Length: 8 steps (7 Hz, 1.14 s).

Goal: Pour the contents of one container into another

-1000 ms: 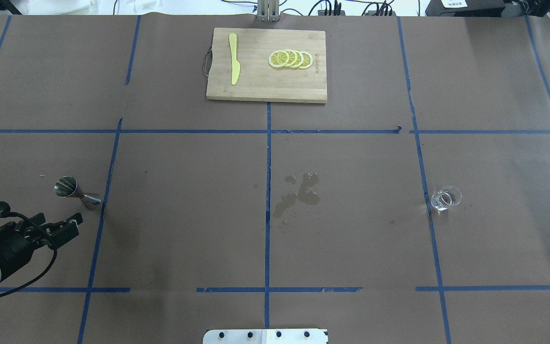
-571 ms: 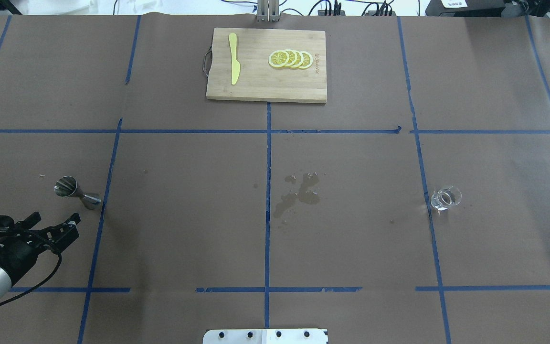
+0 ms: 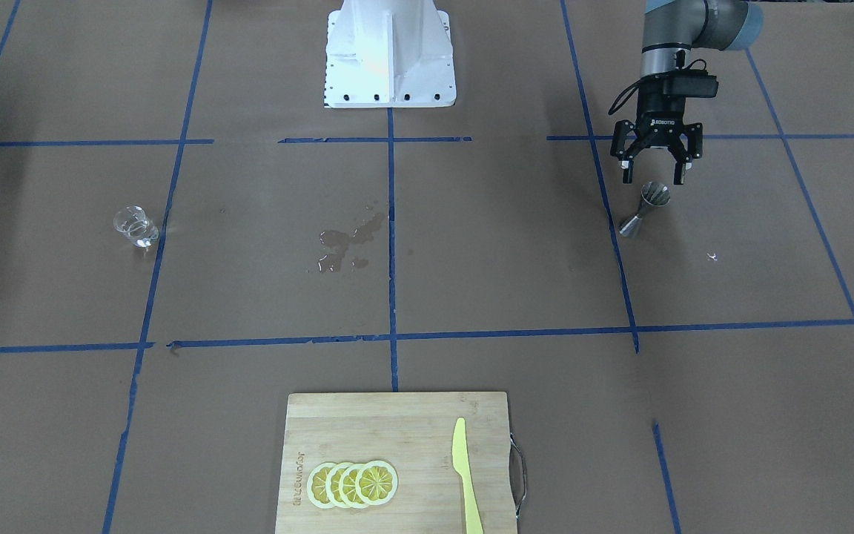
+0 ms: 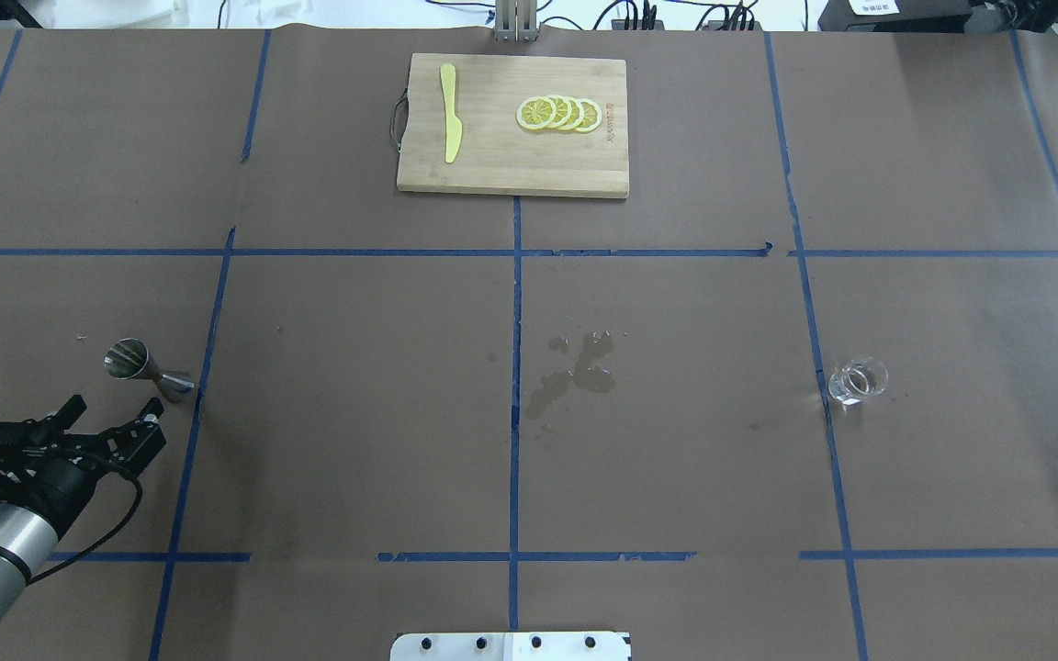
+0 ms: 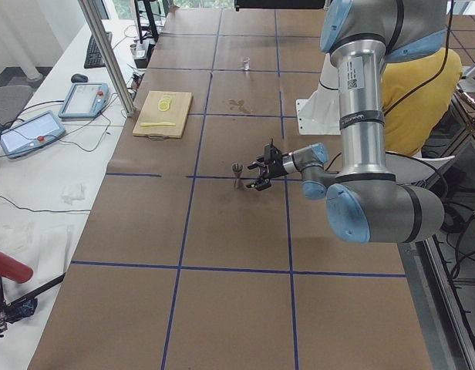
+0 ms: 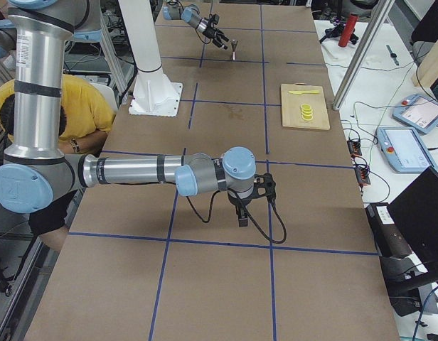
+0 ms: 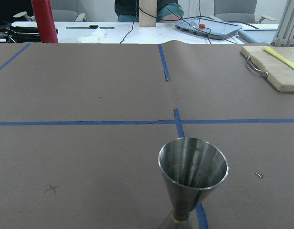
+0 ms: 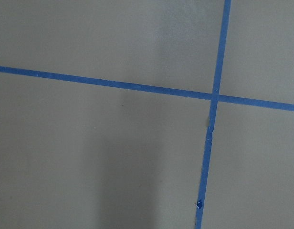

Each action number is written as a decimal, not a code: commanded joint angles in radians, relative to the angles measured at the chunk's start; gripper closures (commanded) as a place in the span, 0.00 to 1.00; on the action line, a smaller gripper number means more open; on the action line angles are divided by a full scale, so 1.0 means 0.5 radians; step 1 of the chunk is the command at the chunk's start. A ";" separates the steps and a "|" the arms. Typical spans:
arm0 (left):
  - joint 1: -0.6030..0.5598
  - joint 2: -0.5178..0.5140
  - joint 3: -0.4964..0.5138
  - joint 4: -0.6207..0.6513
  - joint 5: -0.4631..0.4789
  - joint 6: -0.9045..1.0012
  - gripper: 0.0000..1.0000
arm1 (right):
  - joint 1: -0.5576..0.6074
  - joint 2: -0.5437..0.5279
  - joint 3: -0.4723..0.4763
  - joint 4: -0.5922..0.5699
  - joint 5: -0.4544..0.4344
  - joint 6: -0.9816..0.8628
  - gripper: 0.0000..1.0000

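On the robot's right side of the table, the clear glass cup (image 4: 857, 380) stands upright just beside a blue tape line, with no gripper near it. Well apart from it, on the robot's left side, the steel jigger (image 4: 148, 369) stands upright on one cone, its other cone open upward, its foot touching or just beside another tape line. The left gripper (image 3: 653, 178) hovers just on the robot's side of the jigger, its fingers spread wide and holding nothing; the left wrist view looks straight at the jigger's open mouth from close by. Between the two vessels, near the middle tape line, a small wet patch (image 4: 575, 372) darkens the brown paper that covers the table (image 4: 354, 413). At the far edge lies a wooden cutting board (image 4: 511, 174) with a yellow knife (image 4: 449, 110) and a row of overlapping lemon slices (image 4: 558, 113) on it. The right gripper (image 6: 243, 217) shows only in the right side view, pointing down above the paper close to a crossing of tape lines; its fingers are spread wide apart. A person in a yellow shirt (image 6: 91, 106) sits behind the robot's base.
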 commanded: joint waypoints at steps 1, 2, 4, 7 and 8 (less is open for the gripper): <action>0.017 -0.083 0.132 -0.006 0.121 0.008 0.01 | 0.000 0.001 0.000 0.000 -0.001 0.003 0.00; 0.014 -0.147 0.179 -0.006 0.149 0.008 0.01 | 0.000 0.001 0.003 0.000 -0.001 0.003 0.00; 0.017 -0.175 0.228 -0.006 0.217 0.015 0.02 | 0.000 0.004 0.003 0.000 -0.004 -0.004 0.00; 0.014 -0.298 0.271 -0.006 0.223 0.152 0.02 | 0.000 0.004 0.003 0.000 -0.004 -0.001 0.00; 0.011 -0.298 0.271 -0.006 0.220 0.162 0.02 | 0.000 0.004 0.003 0.000 -0.004 -0.001 0.00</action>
